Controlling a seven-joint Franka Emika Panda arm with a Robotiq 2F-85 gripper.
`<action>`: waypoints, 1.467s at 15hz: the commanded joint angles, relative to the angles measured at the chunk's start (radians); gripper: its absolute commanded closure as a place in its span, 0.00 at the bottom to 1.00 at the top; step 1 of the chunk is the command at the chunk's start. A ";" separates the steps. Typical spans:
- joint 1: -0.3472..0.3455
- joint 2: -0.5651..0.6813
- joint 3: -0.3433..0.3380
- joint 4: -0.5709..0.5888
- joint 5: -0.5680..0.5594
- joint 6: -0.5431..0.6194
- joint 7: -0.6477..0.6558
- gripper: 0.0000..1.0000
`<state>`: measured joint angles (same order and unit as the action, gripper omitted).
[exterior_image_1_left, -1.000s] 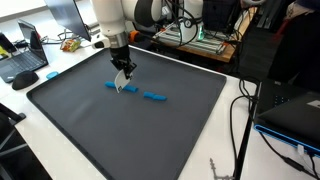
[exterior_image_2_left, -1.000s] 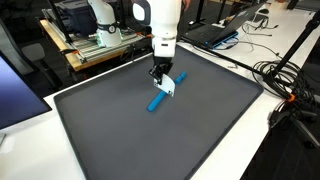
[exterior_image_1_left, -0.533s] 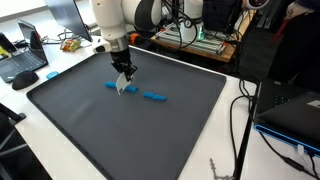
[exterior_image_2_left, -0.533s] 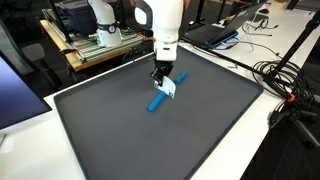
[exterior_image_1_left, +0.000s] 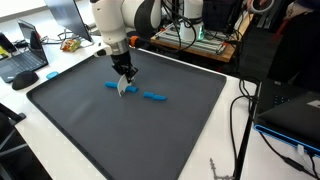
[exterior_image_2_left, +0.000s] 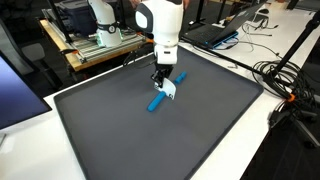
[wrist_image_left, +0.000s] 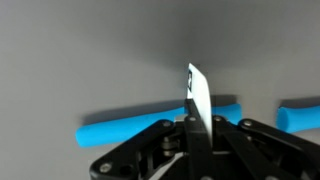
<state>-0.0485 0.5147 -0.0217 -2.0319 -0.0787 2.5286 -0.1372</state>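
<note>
Tabletop: dark grey, white-edged; laptop and cables around it.
Card: white, thin, edge-on, over a blue bar; second bar just beside.
Hand: you held it pinched on the card.

No text, number or brand can be read with certainty in any of the views. In the wrist view the white card, held edge-on between the fingers of the gripper, carries a small dark mark near its upper edge. It is possibly print, but it is too blurred and too narrow to read. In both exterior views this card is too small to show any writing. The laptop at the table edge in an exterior view shows its keys and screen only as dark patches, without legible letters.
</note>
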 joint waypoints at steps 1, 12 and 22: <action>-0.016 0.054 0.046 0.023 0.039 -0.002 -0.040 0.99; -0.009 -0.021 0.045 -0.012 0.016 -0.012 -0.026 0.99; -0.069 -0.207 0.022 -0.109 0.045 -0.013 -0.088 0.99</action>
<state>-0.1054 0.3767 0.0137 -2.0935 -0.0434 2.5289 -0.1959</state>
